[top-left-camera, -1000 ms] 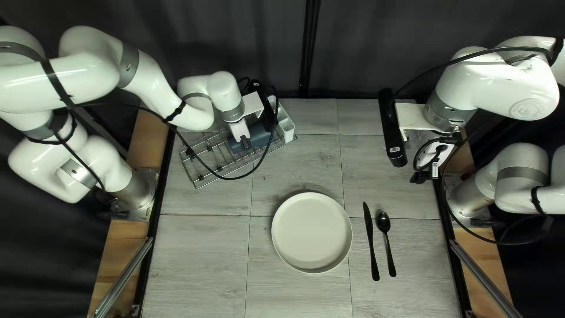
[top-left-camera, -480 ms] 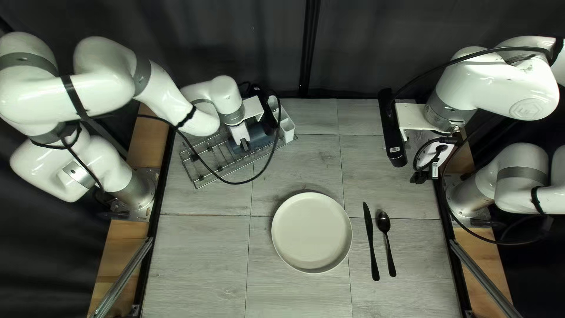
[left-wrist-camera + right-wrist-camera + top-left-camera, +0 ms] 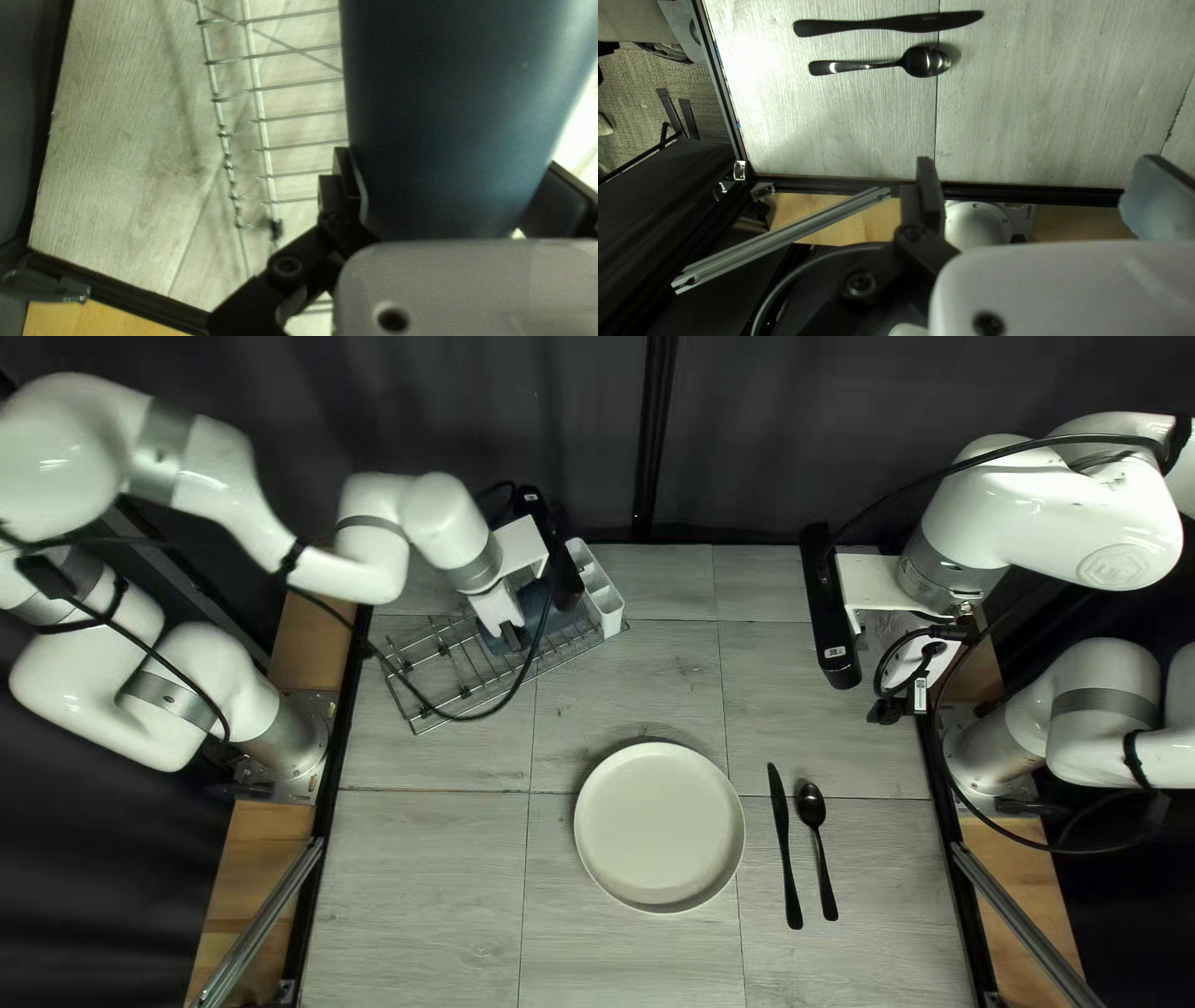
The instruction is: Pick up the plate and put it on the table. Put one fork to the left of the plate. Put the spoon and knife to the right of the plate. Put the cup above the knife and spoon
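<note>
Seen from above, tabletop (image 3: 423, 871) gives you passage at 9 and 1 o'clock from the plate (image 3: 660, 828); wire rack (image 3: 415, 731) obstructs 10:30, knife (image 3: 784, 846) and spoon (image 3: 819, 840) 3 o'clock.

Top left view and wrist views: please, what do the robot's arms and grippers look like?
The left arm and right arm are glossy white, with rounded links, grey joint bands and black cables. The right arm has a round emblem. The left gripper and right gripper have flat fingers on black links.
</note>
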Controlling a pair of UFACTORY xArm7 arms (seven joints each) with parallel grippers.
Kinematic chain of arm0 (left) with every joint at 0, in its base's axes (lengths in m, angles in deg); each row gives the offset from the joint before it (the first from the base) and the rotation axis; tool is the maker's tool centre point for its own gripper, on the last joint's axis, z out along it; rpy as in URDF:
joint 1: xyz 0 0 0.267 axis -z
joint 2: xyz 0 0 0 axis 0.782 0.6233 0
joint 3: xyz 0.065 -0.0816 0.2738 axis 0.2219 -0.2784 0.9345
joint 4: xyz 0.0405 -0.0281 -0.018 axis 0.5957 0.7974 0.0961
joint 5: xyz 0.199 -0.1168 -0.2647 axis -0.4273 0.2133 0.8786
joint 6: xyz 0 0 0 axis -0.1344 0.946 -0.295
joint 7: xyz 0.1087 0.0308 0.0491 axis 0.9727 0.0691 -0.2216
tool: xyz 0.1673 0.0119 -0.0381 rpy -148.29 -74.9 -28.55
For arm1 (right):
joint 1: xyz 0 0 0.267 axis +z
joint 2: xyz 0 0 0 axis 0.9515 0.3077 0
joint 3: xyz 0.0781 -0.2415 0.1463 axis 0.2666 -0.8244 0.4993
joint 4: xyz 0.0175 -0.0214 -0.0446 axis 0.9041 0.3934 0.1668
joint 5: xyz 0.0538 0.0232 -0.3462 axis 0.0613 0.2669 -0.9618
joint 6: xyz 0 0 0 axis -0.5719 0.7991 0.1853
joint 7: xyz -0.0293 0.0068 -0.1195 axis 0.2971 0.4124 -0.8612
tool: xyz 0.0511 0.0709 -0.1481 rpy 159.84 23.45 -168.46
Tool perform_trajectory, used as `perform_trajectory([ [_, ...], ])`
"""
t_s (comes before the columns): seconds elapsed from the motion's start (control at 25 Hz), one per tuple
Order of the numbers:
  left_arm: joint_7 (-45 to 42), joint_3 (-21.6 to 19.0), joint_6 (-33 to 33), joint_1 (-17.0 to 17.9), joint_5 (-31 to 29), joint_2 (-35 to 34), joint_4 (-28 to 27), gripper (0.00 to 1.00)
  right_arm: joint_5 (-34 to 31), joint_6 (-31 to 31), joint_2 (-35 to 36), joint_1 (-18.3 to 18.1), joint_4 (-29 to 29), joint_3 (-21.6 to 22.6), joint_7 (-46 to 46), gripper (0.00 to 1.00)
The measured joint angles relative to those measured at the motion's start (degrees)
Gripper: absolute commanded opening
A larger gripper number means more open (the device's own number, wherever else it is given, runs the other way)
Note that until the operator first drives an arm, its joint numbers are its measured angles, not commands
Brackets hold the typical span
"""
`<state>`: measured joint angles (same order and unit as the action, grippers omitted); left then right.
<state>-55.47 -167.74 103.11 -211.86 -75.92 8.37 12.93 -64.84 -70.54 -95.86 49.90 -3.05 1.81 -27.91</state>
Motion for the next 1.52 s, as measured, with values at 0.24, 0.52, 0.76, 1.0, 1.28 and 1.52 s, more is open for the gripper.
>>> perform_trajectory([
  [0.24, 0.0, -0.6, 0.2, 0.6, 0.4, 0.2, -0.4, 0.00, 0.0, 0.0, 0.0, 0.0, 0.0, 0.0, 0.0, 1.00],
  [0.52, -3.4, -3.8, 0.0, 6.9, 6.3, -6.9, -5.0, 0.00, 0.0, 0.0, 0.0, 0.0, 0.0, 0.0, 0.0, 1.00],
  [0.76, -4.9, -5.7, -3.7, 11.5, 11.3, -14.1, -8.4, 0.00, 0.0, 0.0, 0.0, 0.0, 0.0, 0.0, 0.0, 1.00],
  [1.0, -4.4, -6.3, -10.4, 13.4, 13.6, -18.1, -8.3, 0.00, 0.0, 0.0, 0.0, 0.0, 0.0, 0.0, 0.0, 1.00],
  [1.28, 1.7, -4.7, -12.8, 14.5, 17.4, -17.3, -6.7, 0.00, 0.0, 0.0, 0.0, 0.0, 0.0, 0.0, 0.0, 1.00],
  [1.52, 4.9, -4.2, -12.1, 14.8, 17.7, -16.7, -6.4, 0.00, 0.0, 0.0, 0.0, 0.0, 0.0, 0.0, 0.0, 1.00],
])
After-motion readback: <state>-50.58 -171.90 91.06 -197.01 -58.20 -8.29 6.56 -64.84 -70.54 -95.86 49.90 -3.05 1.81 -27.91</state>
